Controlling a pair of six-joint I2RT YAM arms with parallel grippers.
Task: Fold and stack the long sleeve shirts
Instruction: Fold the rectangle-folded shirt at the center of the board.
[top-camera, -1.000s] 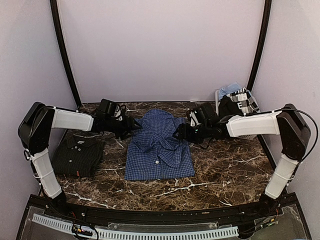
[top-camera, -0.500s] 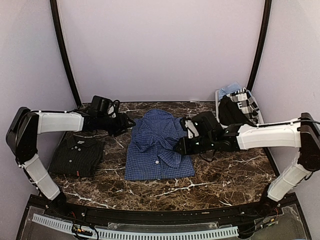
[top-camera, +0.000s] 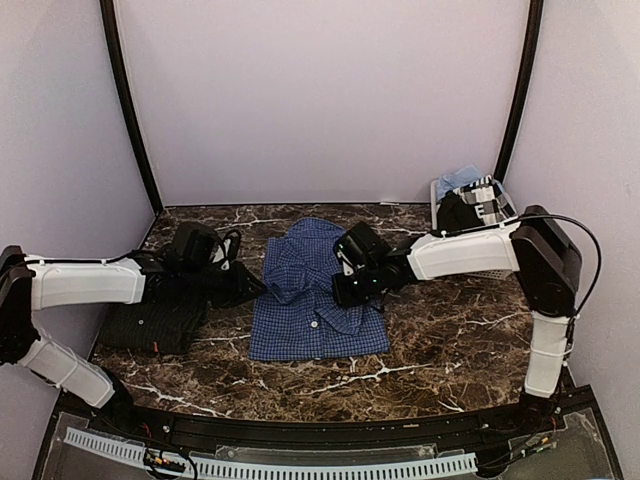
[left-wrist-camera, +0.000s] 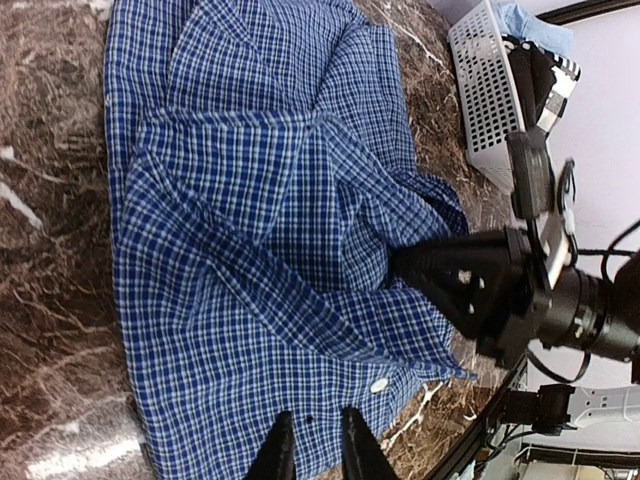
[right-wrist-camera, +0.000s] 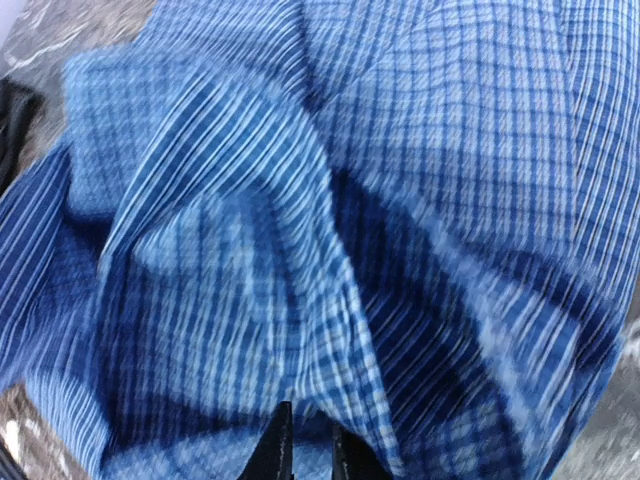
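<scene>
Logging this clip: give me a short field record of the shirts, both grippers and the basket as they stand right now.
blue shirt: rumpled, partly folded, middle of the table
dark shirt: folded, left of the blue shirt, apart from it
left gripper: at the blue shirt's left edge, fingers close together, grip unclear
right gripper: nearly closed at a raised fold of the blue shirt
basket: far right corner, clothes inside
stacking: not yet done
</scene>
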